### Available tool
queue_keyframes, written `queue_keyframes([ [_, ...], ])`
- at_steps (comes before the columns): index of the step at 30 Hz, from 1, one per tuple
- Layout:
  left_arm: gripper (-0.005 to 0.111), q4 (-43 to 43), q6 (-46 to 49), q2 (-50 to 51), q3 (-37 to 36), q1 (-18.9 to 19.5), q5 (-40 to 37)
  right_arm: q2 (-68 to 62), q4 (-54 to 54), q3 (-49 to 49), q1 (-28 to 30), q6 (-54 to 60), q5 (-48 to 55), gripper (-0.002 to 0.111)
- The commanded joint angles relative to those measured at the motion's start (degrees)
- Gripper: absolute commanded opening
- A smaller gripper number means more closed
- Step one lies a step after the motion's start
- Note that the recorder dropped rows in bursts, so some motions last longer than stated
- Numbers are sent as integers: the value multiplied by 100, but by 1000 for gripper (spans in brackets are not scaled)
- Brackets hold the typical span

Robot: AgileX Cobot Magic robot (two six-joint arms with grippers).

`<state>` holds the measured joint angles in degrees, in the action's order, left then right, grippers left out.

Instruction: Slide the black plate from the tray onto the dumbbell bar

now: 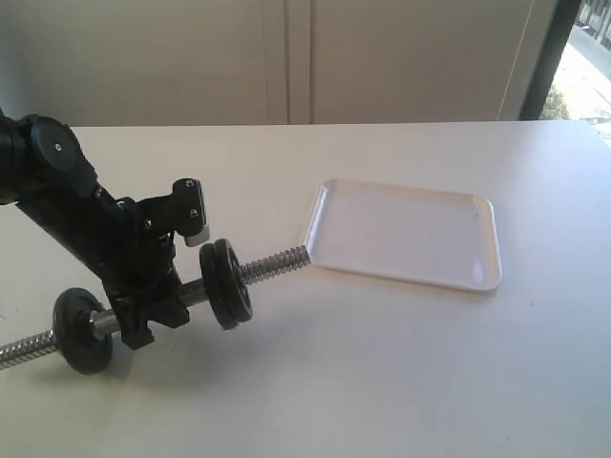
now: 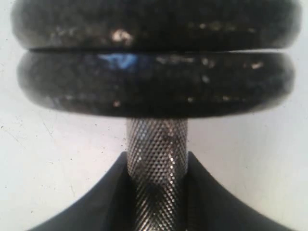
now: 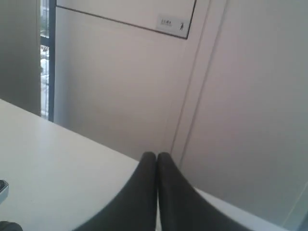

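Exterior view: left gripper (image 1: 148,307) clamped tight on the dumbbell bar's (image 1: 277,262) knurled middle.
Two black plates sit on the bar just beside that gripper, tray (image 1: 401,277) side; the tray holds no disc. Heavy, rigid iron: pinch the rim. Right gripper (image 3: 157,161) closed, empty.

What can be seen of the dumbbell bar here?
The dumbbell bar is a chrome steel rod with spiral-threaded ends and a knurled middle. It runs slantwise across the table, one threaded end by the tray; contact is unclear. Two black plates sit pressed together on that side, a single plate toward the other end. The left fingers clamp the knurled middle.
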<state>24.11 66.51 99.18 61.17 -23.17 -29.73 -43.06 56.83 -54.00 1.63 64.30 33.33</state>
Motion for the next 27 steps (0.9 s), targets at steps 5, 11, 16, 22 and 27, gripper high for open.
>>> queue_keyframes([
  [5, 0, 536, -15, -304, 149, -12, 18, 1106, -759, 747, 7, -788, -39, 0],
  [11, 0, 547, -15, -189, 149, -12, 18, 1159, -759, 1069, -209, -802, -151, 0],
  [16, 0, 547, -15, -33, 149, -12, 18, 1159, -768, 1215, -611, -758, -193, 0],
  [22, 0, 547, -15, 31, 149, -12, 56, 1159, -768, 1314, -806, -758, -224, 0],
  [27, 14, 535, -15, 31, 149, -12, -31, 1159, -768, 1343, -806, -758, -281, 0],
])
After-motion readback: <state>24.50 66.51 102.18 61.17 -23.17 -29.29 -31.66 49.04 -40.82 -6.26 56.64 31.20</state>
